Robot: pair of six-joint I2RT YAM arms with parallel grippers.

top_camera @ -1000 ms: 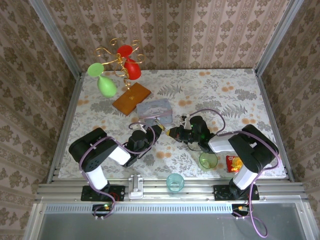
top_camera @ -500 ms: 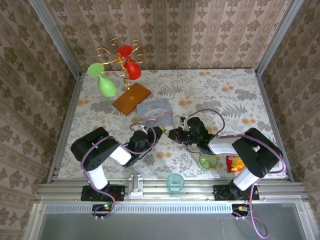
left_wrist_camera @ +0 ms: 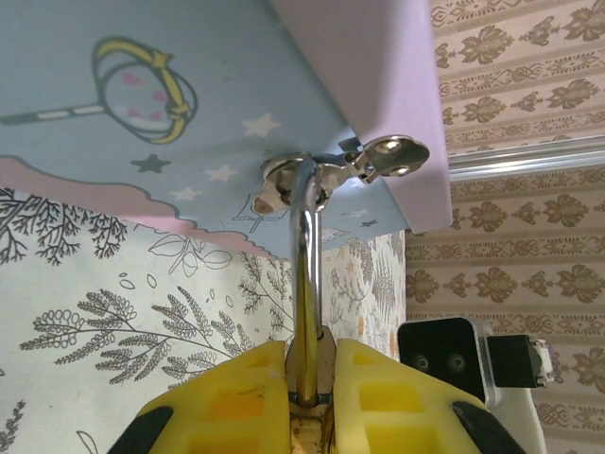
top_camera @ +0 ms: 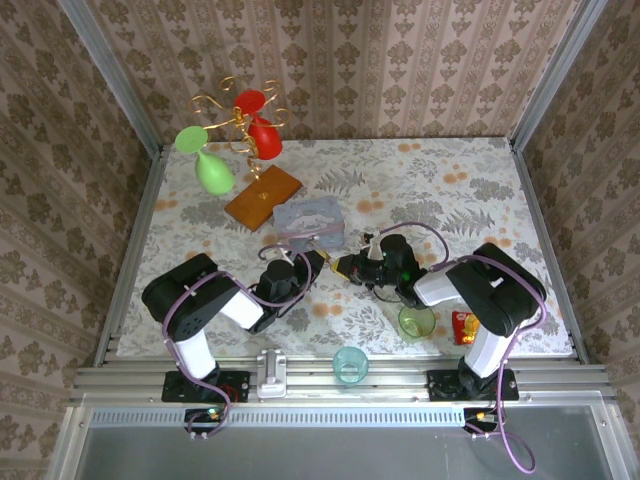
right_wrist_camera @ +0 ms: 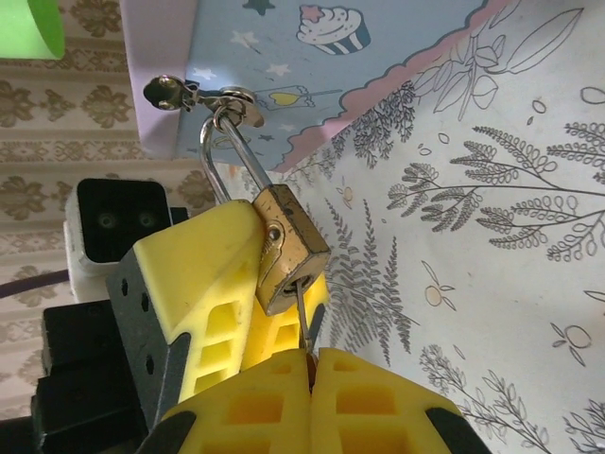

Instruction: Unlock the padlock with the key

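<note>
- Table [top_camera: 480, 190]: one, flower-patterned, with your two arms meeting near its middle.
- Tin [top_camera: 310, 222]: one, pale blue with cartoon prints, lying just beyond both grippers.
- Cups: two, a green cup [top_camera: 416, 321] beside the right arm and a teal cup [top_camera: 350, 364] at the near edge, both well apart from the lock.
- Padlock [right_wrist_camera: 288, 248]: one, brass, with its silver shackle [left_wrist_camera: 304, 274] hooked through the tin's clasp [left_wrist_camera: 345, 168]. Your left gripper [left_wrist_camera: 304, 378] is clenched on it.
- Key [right_wrist_camera: 303, 317]: one. Its thin blade runs from the padlock's underside into your right gripper [right_wrist_camera: 310, 374], which is pinched tight on it.
- The right wrist view gives you the brass body and the blade. The left wrist view gives you the shackle rising to the clasp.
</note>
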